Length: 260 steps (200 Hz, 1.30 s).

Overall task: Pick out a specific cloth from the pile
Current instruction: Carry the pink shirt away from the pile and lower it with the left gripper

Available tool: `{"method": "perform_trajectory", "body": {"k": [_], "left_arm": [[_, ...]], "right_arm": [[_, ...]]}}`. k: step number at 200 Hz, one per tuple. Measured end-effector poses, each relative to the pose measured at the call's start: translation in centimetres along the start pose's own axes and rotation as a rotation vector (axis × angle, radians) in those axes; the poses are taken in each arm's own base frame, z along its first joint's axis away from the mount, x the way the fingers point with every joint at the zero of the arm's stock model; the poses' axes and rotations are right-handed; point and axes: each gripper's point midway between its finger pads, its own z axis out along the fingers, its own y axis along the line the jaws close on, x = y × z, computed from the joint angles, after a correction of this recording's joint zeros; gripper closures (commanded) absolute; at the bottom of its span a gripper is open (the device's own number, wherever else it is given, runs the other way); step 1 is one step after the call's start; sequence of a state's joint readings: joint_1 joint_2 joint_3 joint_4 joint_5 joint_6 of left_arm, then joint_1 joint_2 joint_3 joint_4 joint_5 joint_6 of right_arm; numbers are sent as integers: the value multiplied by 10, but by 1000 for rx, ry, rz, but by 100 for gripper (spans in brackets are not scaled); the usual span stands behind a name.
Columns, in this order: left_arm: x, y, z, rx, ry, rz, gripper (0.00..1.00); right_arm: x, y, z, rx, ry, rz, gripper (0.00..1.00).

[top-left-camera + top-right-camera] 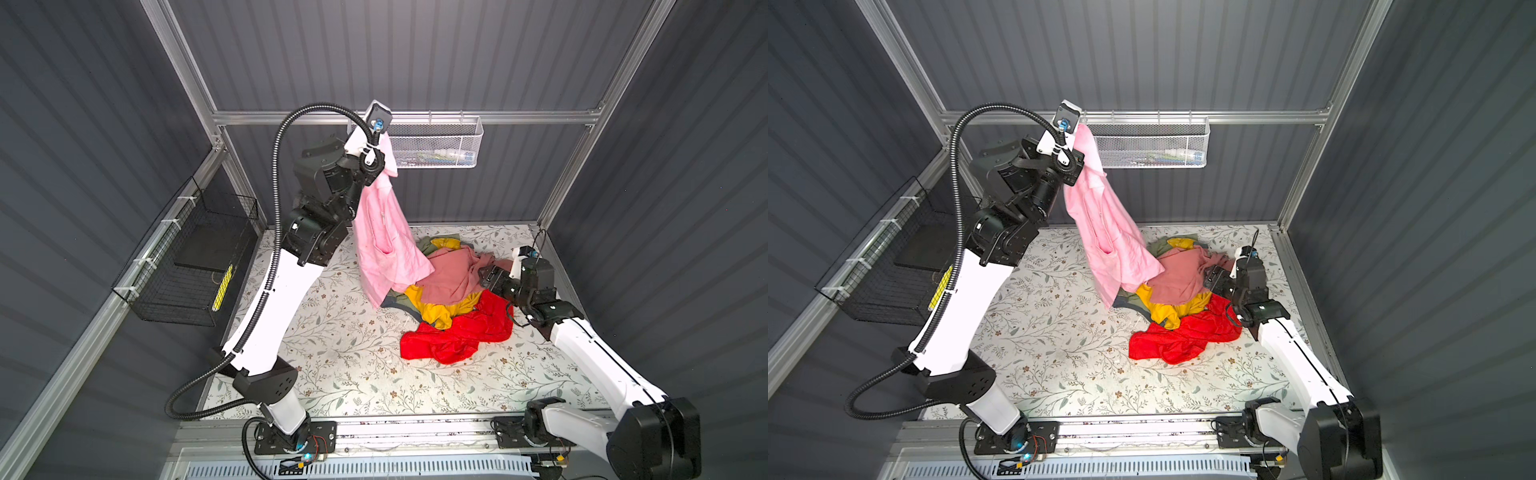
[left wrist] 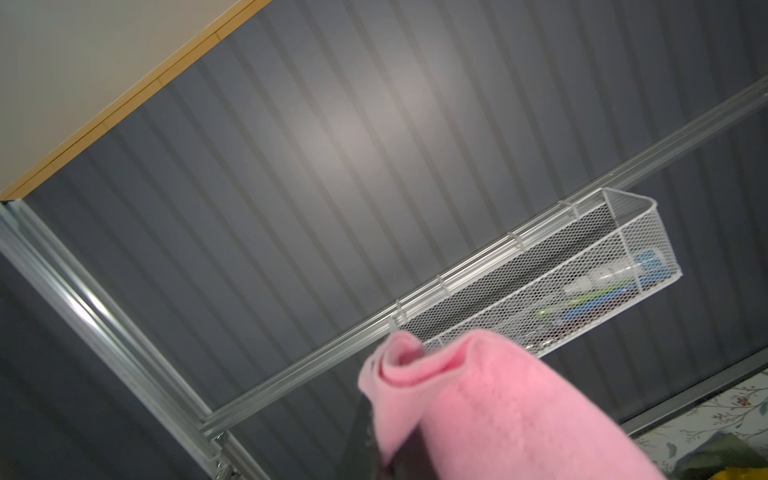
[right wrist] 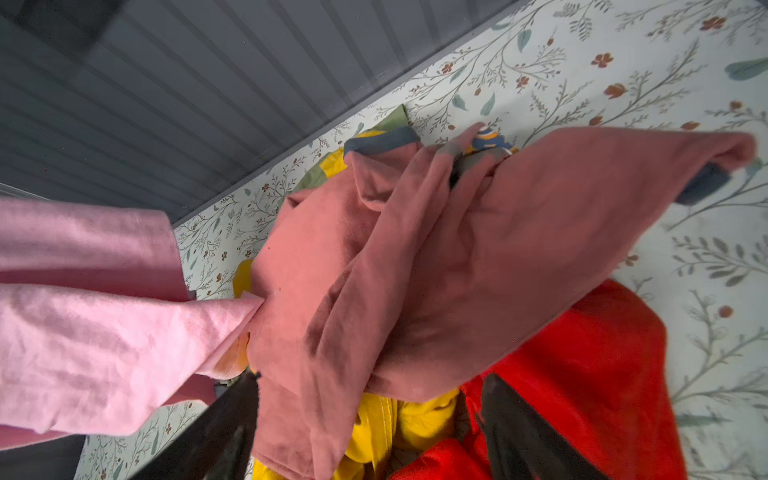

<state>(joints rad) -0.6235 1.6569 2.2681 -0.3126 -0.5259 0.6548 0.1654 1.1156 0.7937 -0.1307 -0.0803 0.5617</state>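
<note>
Legible markings: none in any view.
Items point(image 2: 611, 274) in the white mesh basket point(image 2: 498, 299) carry coloured print, too blurred to read in the left wrist view and too small in both top views. The yellow strip point(image 1: 223, 286) inside the black wire basket point(image 1: 166, 316) shows dark marks that cannot be resolved into characters.
</note>
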Motion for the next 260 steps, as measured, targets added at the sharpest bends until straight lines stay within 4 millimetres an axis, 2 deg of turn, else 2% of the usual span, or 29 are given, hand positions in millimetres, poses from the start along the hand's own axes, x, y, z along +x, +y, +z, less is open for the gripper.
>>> {"method": "perform_trajectory", "body": {"k": [15, 38, 56, 72, 92, 120, 156, 188, 232, 260], "left_arm": [[21, 15, -1, -43, 57, 19, 100], [66, 42, 5, -122, 170, 62, 100], [100, 71, 11, -189, 258, 92, 100], [121, 95, 10, -236, 313, 111, 100], [131, 125, 7, -293, 348, 127, 100], [121, 146, 4, -330, 323, 127, 100], [120, 141, 8, -307, 311, 127, 100], [135, 122, 19, -242, 319, 108, 100], [183, 69, 35, -86, 381, -4, 100], [219, 39, 37, -20, 450, -81, 100]], "right_arm": [[-2, -2, -6, 15, -11, -13, 17], [-2, -5, -11, 34, -12, -32, 17], [1, -8, -12, 49, -2, -46, 18], [3, -10, -12, 60, 8, -54, 18], [4, -12, -11, 66, 13, -64, 18], [10, -12, -8, 71, 34, -75, 19], [16, -10, -4, 78, 65, -98, 19], [14, -6, -5, 74, 63, -114, 19], [18, -6, 1, 82, 86, -121, 19], [19, -6, 1, 84, 87, -123, 19]]}}
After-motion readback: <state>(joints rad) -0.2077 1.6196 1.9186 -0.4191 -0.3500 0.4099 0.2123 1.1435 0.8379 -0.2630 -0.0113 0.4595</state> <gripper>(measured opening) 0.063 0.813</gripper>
